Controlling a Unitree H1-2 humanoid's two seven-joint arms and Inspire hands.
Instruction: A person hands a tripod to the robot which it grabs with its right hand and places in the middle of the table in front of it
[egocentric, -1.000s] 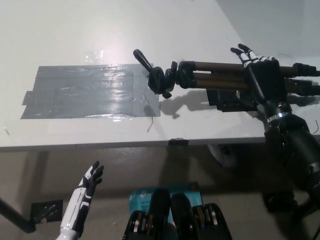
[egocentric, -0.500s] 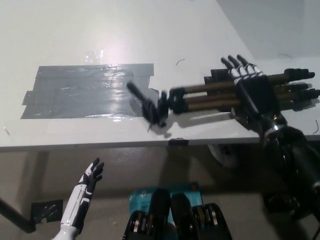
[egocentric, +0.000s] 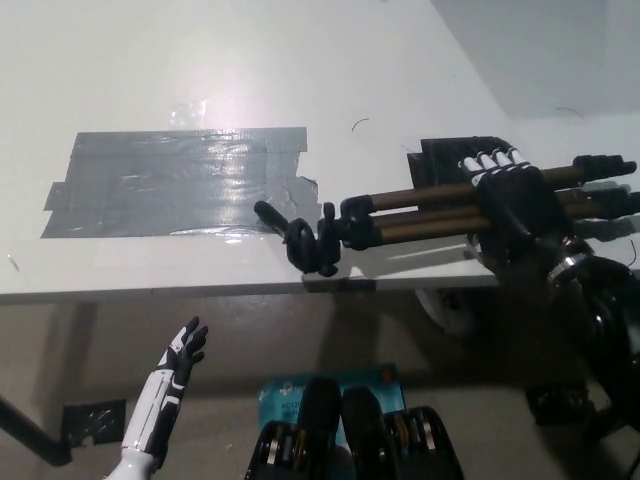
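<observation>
We see our black right hand clamped round bronze legs of folded black-headed tripod. Tripod lies level over near right part of white table, head pointing left, just beside corner of grey tape patch, close to front edge. Whether it touches tabletop, we cannot tell. Our white left hand hangs lower left, below table edge, fingers spread, empty.

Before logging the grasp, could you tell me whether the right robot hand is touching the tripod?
Touching: the head view shows the right robot hand wrapped around the legs of the tripod.
</observation>
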